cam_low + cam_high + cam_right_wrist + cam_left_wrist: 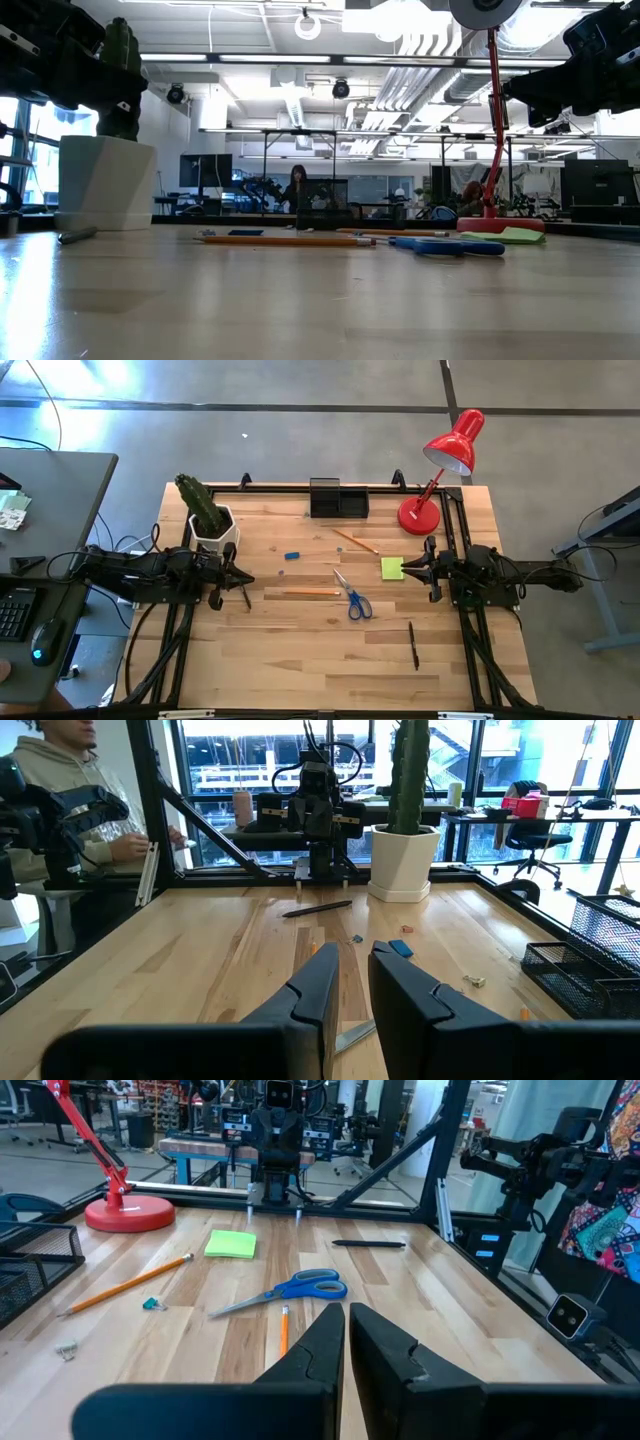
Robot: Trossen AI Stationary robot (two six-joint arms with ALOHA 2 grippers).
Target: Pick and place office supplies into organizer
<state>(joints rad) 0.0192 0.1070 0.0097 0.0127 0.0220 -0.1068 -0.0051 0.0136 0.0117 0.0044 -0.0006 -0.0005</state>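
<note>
The long thin orange wooden pencil (311,592) is lying on the wooden tabletop (300,660) near the pressed-together left tool (243,579), looking light and stiff, best pinched mid-length.

You will find nothing here that can be read; no text, label, brand name, number or sign shows legibly on anything on the table or in the room behind it.
</note>
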